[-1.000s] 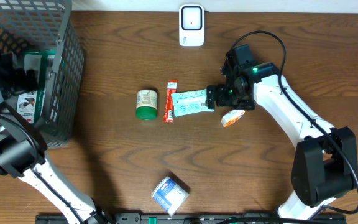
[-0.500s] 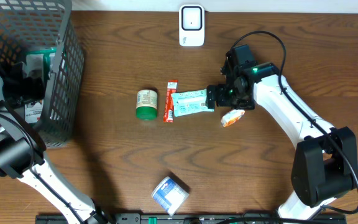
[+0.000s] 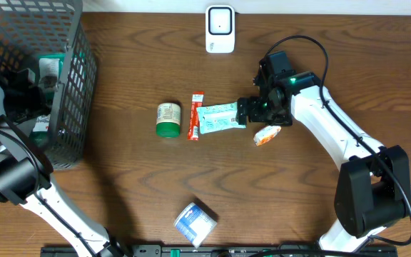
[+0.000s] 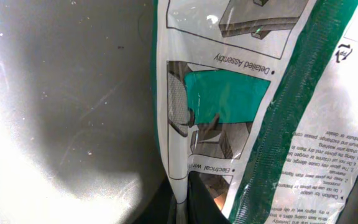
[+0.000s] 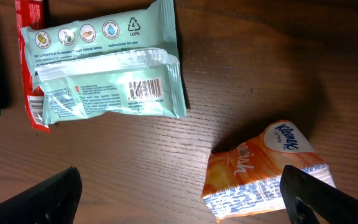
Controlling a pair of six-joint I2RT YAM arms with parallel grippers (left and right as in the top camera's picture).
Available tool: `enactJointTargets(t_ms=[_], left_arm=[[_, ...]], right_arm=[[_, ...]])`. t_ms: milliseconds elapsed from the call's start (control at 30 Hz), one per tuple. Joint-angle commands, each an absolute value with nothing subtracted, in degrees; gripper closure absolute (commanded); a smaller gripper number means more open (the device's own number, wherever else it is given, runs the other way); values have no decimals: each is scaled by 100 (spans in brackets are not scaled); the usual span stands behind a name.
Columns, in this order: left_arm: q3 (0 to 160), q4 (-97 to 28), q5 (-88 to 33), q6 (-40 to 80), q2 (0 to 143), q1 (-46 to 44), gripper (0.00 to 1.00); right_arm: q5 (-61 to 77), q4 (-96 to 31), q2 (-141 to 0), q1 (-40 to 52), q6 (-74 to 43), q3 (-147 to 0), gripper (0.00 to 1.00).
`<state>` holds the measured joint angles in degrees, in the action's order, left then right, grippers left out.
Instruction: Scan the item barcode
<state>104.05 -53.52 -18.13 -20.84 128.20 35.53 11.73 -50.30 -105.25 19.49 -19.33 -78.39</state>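
A brown wood-grain table [image 3: 134, 185] fills your overhead view. At its left edge stands a tall dark slotted plastic basket [image 3: 77, 93], and your left arm reaches down into it. There the left fingers [image 4: 185, 200] are closed tight, pinching the pale bottom edge of a green-and-white printed plastic bag [image 4: 229, 99]. The bag hangs close in front of the wrist camera against the grey inside of the basket. Your right arm stretches from the lower right toward the middle of the table. The right fingers [image 3: 242, 111] are spread as wide as they go and hold nothing, poised above bare wood. The white barcode scanner [image 3: 220, 29] sits at the far edge of the table, top centre, well apart from the basket. Just beside the right fingers lies a pale green flat packet of wipes [image 5: 104, 68], its barcode facing up. A blue-and-white soft pack [image 3: 195, 222] lies alone near the front edge. A small jar with a green lid [image 3: 168, 119] lies on its side left of the wipes. An orange pocket tissue pack [image 5: 260, 168] lies near the right fingers. A thin red stick sachet [image 3: 195, 116] touches the left end of the wipes.
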Motion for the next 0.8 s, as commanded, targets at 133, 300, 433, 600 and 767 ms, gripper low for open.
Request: enactJointTargets(t_ms=[133,300,433,600,767], left_arm=[[10621,-5269,-1883,-1911,11867,3546,93],[10624,-4812,-1833,-1267,10630,3546,93],[10621,-4484,-1422,-797,9804,3546,93],[10621,-4423,-934,-543,9024,3546,93],[10621,-4386,-1111,204,8374,3546,93]], right_arm=[[1118,-5033,-10449,1997,-2012,-7896,1],[1120,-5033,-10449,1997,-2012,-7894,1],[1120,-5033,-10449,1997,-2012,-7894,1],[1120,-5033,-10449,1997,-2012,-7894,1],[1120,-5033,-10449,1997,-2012,-7896,1]])
